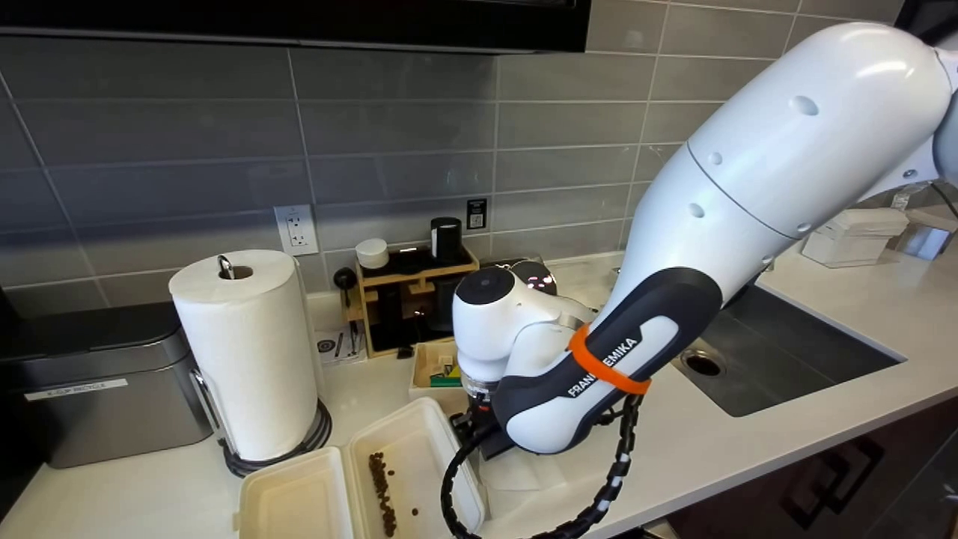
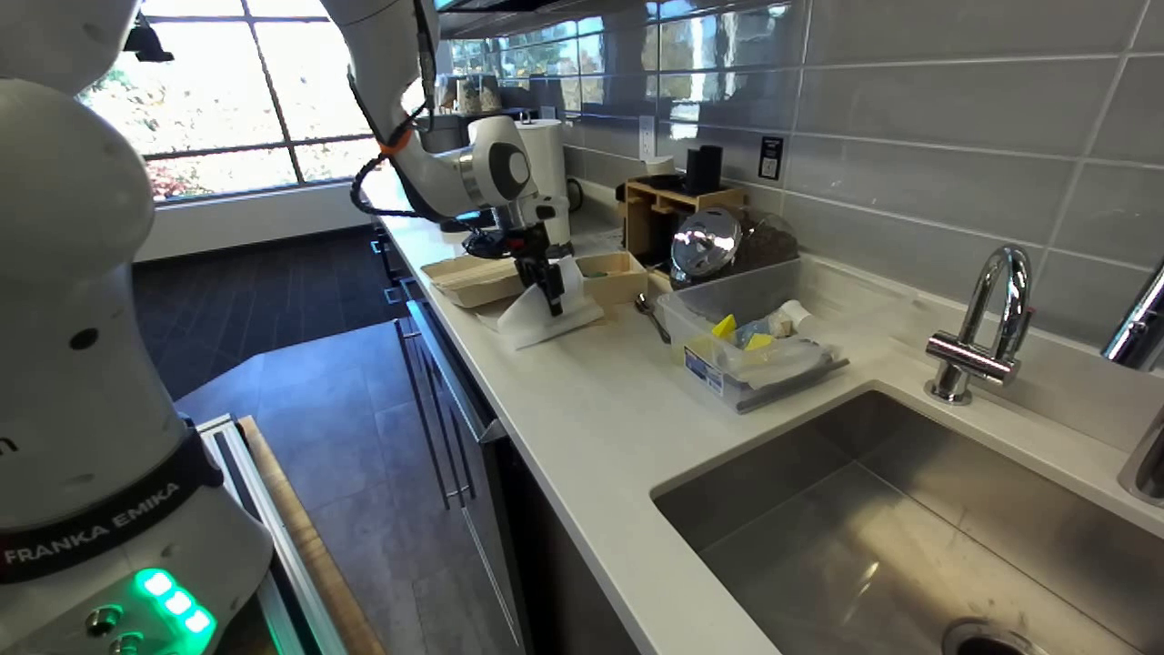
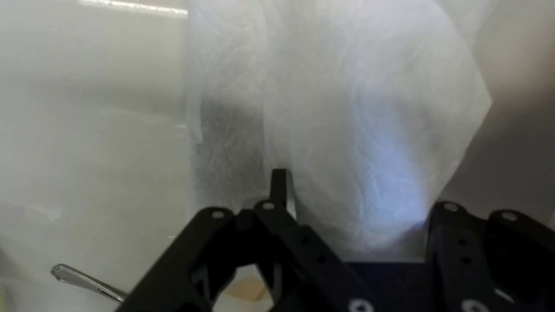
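White paper sheet [image 3: 329, 99] lies on the countertop [image 2: 591, 409] near its front edge, thin, softly creased and faintly see-through, part of it standing up in a fold. Above it reaches the black gripper [image 3: 355, 195], its fingers partly apart with the raised fold between them — whether they press on the paper cannot be told.

Just beside the sheet, on the side away from the sink [image 2: 818, 564], a takeout container [image 1: 426, 449] lies opened into two shallow, rounded off-white halves; the half nearer the gripper holds a row of small brown pellets [image 1: 380, 490] and a few strays. Toward the countertop's back edge, a low tan box [image 2: 623, 289] holds something green and yellow. Between sheet and sink, a clear plastic tub [image 2: 684, 332] holds yellow pieces and pale, crumpled plastic; its blue-and-white label [image 2: 705, 370] is too small to read. A shiny metal spoon [image 2: 652, 318] rests just beside the tub.

"FRANKA EMIKA" is lettered on the white arm [image 1: 748, 180], partly covered by an orange band [image 1: 599, 367]. A brushed-metal bin [image 1: 127, 415] reads "K-CUP RECYCLE" — next to it stands a fat, white paper towel roll [image 1: 239, 352].
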You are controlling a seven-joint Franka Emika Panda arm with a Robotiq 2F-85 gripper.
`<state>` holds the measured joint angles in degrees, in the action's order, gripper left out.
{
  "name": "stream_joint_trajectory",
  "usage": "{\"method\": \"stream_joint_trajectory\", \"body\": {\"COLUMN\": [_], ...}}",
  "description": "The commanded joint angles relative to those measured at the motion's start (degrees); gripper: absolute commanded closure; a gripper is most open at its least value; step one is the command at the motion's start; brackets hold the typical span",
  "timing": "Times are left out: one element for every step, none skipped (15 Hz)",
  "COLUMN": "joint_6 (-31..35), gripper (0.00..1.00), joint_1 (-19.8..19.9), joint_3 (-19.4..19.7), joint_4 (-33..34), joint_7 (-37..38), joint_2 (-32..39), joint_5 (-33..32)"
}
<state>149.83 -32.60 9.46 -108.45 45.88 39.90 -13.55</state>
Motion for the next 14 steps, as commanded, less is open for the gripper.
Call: {"method": "stream_joint_trajectory", "body": {"joint_6": [-3.87, -4.91, -5.83, -6.98, -7.90, -8.84, -9.47, -9.87, -9.85, -9.30, -8.63, -8.65, -8.49, -8.71], "gripper": [0.34, 0.33, 0.33, 0.33, 0.34, 0.34, 0.34, 0.34, 0.33, 0.34, 0.34, 0.34, 0.34, 0.35], "joint_1": [-1.55, -1.74, -1.99, -2.27, -2.31, -2.61, -2.64, -2.63, -2.39, -2.18, -1.86, -1.95, -2.03, -2.31], "joint_3": [0.70, 0.61, 0.59, 0.51, 0.22, 0.25, 0.02, -0.17, -0.51, -0.80, -1.22, -1.22, -1.25, -1.10], "joint_4": [-0.42, -0.29, -0.04, 0.38, 0.65, 0.93, 1.13, 1.33, 1.61, 1.76, 1.97, 2.23, 2.51, 2.90], "joint_7": [1.56, 1.75, 1.91, 2.01, 1.91, 2.10, 2.01, 1.92, 1.66, 1.54, 1.47, 1.78, 1.98, 2.33], "joint_2": [-1.01, -1.08, -1.01, -0.85, -0.79, -0.70, -0.65, -0.47, -0.15, 0.10, 0.42, 0.64, 0.80, 0.91], "joint_5": [-3.13, -3.58, -4.18, -4.79, -5.23, -6.03, -6.50, -6.91, -7.09, -7.26, -7.00, -7.07, -7.09, -7.26]}}
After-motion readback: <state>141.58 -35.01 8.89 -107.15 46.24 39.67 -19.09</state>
